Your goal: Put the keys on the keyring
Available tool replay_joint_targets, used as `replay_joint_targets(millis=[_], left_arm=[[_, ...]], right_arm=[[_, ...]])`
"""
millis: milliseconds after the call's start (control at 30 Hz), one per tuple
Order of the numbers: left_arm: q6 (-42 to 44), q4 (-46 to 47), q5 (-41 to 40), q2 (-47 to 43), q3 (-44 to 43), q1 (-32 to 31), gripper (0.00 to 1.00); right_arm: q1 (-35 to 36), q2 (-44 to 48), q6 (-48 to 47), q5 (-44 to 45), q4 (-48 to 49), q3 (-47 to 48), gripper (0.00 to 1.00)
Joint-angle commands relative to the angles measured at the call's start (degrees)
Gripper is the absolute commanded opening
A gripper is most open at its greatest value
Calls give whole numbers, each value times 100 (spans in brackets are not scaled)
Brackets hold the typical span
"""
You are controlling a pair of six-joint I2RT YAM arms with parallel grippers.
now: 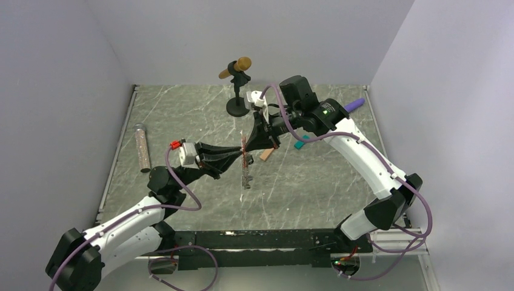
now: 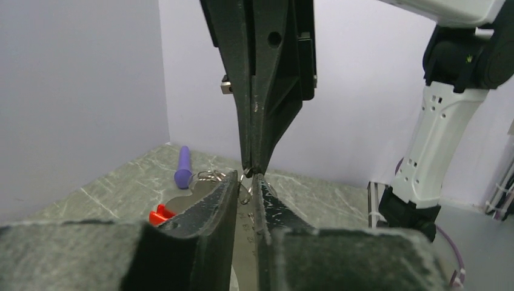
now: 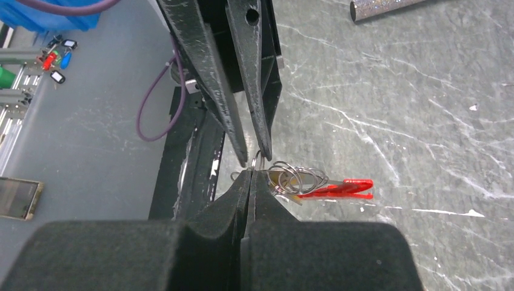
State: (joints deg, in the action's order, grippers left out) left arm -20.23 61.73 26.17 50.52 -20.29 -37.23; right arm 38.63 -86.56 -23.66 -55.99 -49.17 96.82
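The keyring hangs in the air between my two grippers, a bunch of silvery rings (image 3: 298, 177), a yellowish tag and a red clip (image 3: 340, 188). From above it shows as a thin dangling string (image 1: 245, 174). My right gripper (image 3: 253, 173) is shut on one thin ring at the top of the bunch. My left gripper (image 2: 245, 179) meets it tip to tip from the left, its fingers a narrow gap apart with a ring loop (image 2: 245, 193) in that gap. The red clip (image 2: 159, 214) shows past the left finger. I cannot make out the keys in any view.
A tan block (image 1: 265, 155) and a teal block (image 1: 299, 145) lie just right of the grippers. A black stand with a wooden handle (image 1: 237, 91) is at the back, a purple piece (image 1: 356, 104) at the back right, a clear tube (image 1: 142, 145) on the left.
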Motion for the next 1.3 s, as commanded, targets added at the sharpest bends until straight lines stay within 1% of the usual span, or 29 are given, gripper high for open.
replay_joint_targets(millis=[0, 167, 300, 333, 400, 533, 700, 833, 900, 1267], left_arm=[[554, -846, 530, -384, -374, 63, 24], [1411, -2610, 836, -795, -792, 151, 33], [2401, -4237, 973, -910, -1447, 211, 41], [2695, -4738, 1003, -886, -1609, 213, 41], [3076, -5393, 1061, -785, -1951, 213, 42], [3714, -6321, 1230, -481, -2516, 212, 39], [4183, -6923, 1580, -151, -3022, 212, 39], [4495, -7338, 1674, 75, -3344, 199, 38], [4564, -7393, 1689, 150, -3429, 187, 37], [4792, -7576, 1207, 502, -3757, -128, 34]], right_arm=[[14, 29, -258, 5, -97, 250, 0], [19, 34, -493, 154, -276, 234, 0], [24, -3, -728, 391, -474, 291, 0], [23, -12, -804, 442, -518, 299, 0], [37, -23, -873, 509, -577, 303, 0], [45, -73, -930, 594, -643, 329, 0], [56, -98, -939, 633, -651, 339, 0], [50, -98, -926, 608, -647, 312, 0], [56, -105, -922, 594, -639, 299, 0], [62, -147, -870, 519, -607, 312, 0]])
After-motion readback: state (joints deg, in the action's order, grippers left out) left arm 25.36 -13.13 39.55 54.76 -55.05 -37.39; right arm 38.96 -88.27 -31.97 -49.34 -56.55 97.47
